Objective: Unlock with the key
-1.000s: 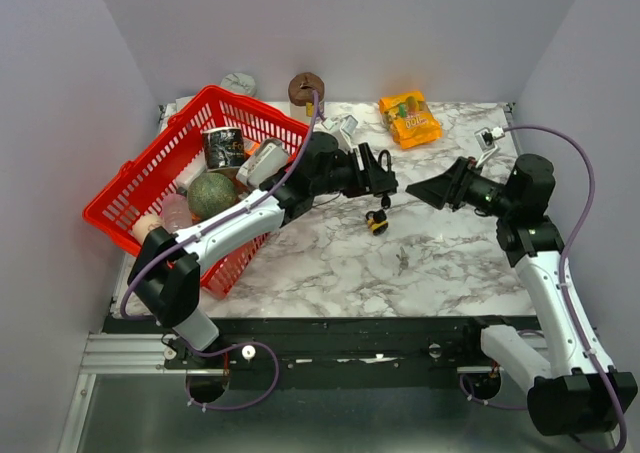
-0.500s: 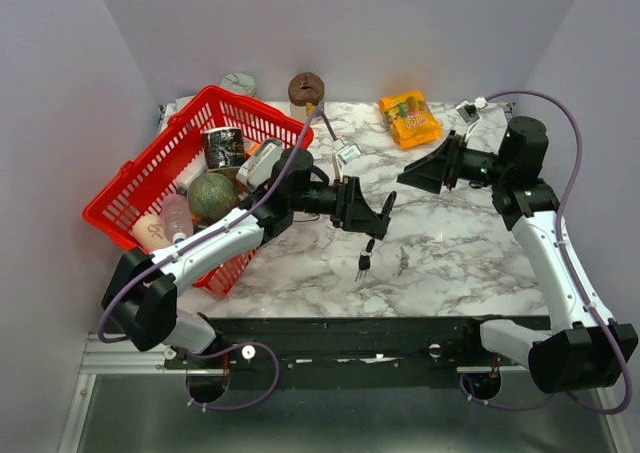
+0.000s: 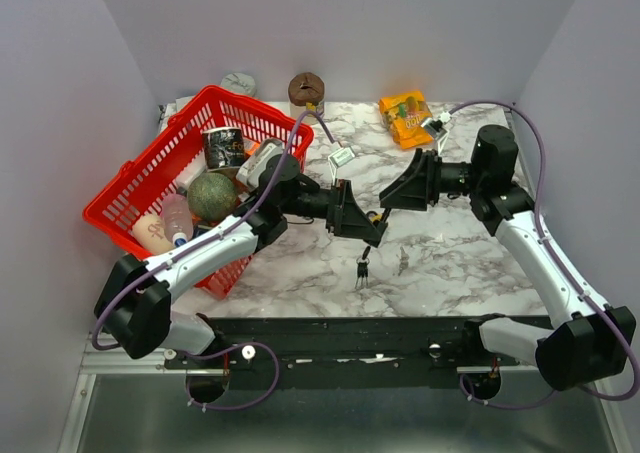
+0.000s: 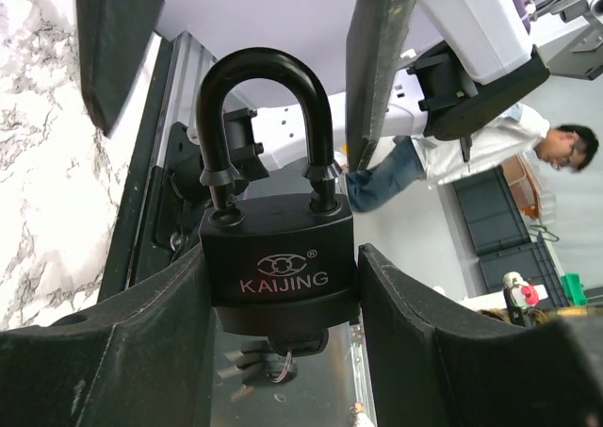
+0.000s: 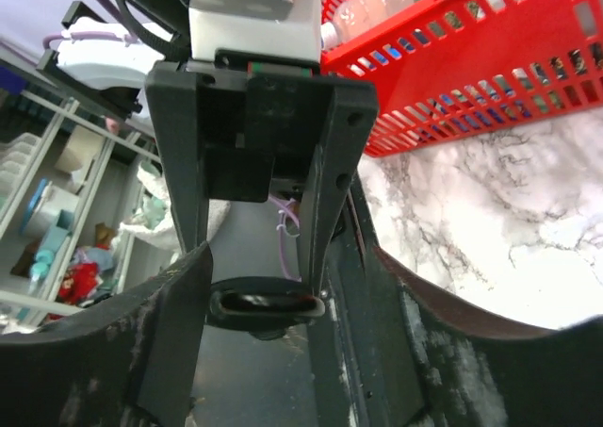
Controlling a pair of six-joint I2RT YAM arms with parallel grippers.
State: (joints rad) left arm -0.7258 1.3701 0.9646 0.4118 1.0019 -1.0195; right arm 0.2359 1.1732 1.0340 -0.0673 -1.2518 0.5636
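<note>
A black padlock (image 4: 281, 257) marked KAIJING is held up off the table, and my left gripper (image 4: 283, 257) is shut on its body. The shackle (image 4: 264, 78) looks seated in the body. A key (image 4: 294, 340) sits in the keyhole underneath, and a ring with more keys (image 3: 362, 269) hangs from it. My right gripper (image 5: 287, 262) faces the lock from the right, open. Its fingers (image 4: 382, 59) stand on either side of the shackle (image 5: 267, 304), one close against it and the other apart. From above, the two grippers meet near the padlock (image 3: 374, 216).
A red basket (image 3: 140, 188) holding a melon, a can and bottles stands at the left. An orange snack pack (image 3: 409, 118) and a brown-topped jar are towards the back.
My left arm has brought the padlock nearer the front edge. The right gripper has swung left to meet it, and its fingers now flank the shackle.
</note>
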